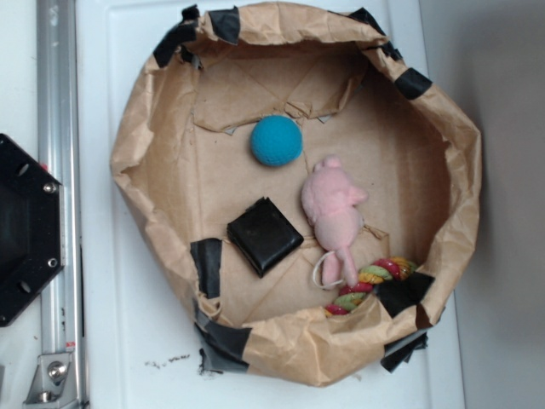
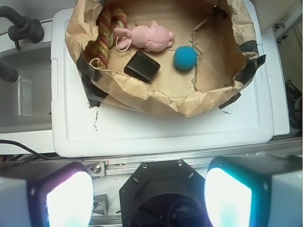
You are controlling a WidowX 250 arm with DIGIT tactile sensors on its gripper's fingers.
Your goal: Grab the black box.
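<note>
Brown paper basin (image 1: 153,153), patched with black tape, sits on a white counter (image 1: 111,341). Inside it, the black box (image 1: 265,236) lies flat on the paper floor, below the blue ball (image 1: 276,141) and just left of the pink plush toy (image 1: 334,209); a coloured rope (image 1: 366,285) lies near the toy's lower end. In the wrist view the gripper (image 2: 149,198) is open and empty, well apart from the box.

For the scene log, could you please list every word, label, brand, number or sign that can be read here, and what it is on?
None: no readable text in either view.
The black box, blue ball, pink plush toy, brown paper and white lid carry no visible print.
</note>
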